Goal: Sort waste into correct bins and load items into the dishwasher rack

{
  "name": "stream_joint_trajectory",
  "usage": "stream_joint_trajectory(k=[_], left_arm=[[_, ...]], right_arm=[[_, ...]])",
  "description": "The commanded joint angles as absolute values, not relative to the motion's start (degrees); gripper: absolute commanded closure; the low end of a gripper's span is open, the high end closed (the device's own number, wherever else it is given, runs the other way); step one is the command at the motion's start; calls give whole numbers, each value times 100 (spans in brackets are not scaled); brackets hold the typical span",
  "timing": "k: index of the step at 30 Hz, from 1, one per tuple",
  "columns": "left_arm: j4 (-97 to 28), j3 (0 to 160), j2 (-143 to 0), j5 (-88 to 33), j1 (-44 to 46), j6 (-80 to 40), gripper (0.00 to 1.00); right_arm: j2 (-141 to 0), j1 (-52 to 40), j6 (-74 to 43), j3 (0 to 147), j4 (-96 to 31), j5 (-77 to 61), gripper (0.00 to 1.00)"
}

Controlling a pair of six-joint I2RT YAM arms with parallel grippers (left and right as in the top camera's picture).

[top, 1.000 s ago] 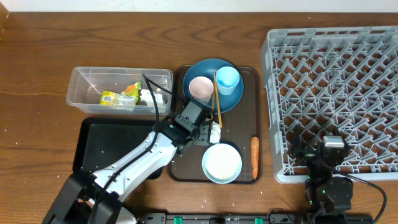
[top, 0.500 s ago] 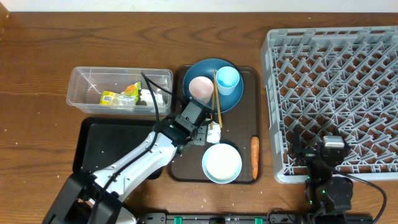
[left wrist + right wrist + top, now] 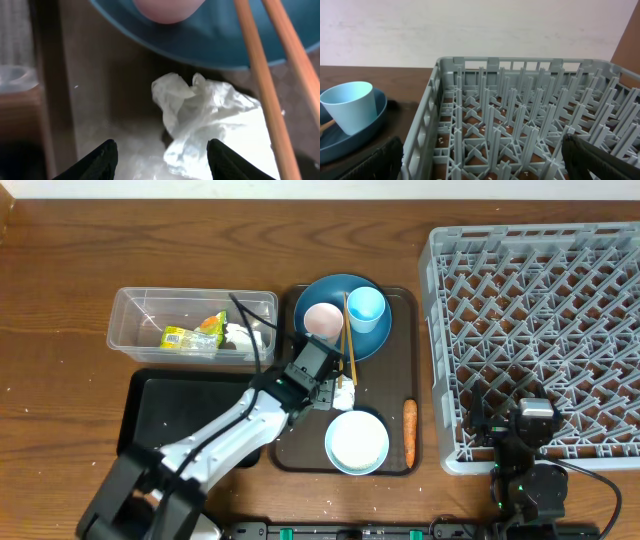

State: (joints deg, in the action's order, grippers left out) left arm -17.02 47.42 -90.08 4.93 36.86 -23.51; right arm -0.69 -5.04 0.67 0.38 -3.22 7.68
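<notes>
White tissue (image 3: 200,117) lies crumpled on the brown tray (image 3: 395,385), just below the blue plate (image 3: 328,288) and beside the chopsticks (image 3: 349,345) that rest across it. We judge it the next piece of waste to go, since a wrapper (image 3: 185,338) already sits in the clear tub (image 3: 190,293) left of the plate. Our left arm reaches diagonally in from below-left of the plate, wrist tipped down. Its claw (image 3: 161,152) is released, the fingers straddling the tissue's near edge without pinching it. Closing here should gather it, though the chopsticks lie close. Our right claw (image 3: 485,165) is spread wide too, parked low by the grey rack (image 3: 540,300), far right of the plate, holding nothing.
</notes>
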Motion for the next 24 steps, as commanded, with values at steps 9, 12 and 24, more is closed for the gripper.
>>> stream_joint_trajectory(k=[9, 12, 24], left_arm=[[-1295, 4709, -9806, 456, 3684, -2296, 57], [-1299, 4709, -9793, 458, 3684, -2296, 81], [-1769, 4711, -8731, 1015, 3660, -2292, 94]], right_arm=[[-60, -484, 93, 32, -344, 812, 1], [-62, -484, 93, 32, -344, 812, 1], [-62, -484, 93, 32, -344, 812, 1]])
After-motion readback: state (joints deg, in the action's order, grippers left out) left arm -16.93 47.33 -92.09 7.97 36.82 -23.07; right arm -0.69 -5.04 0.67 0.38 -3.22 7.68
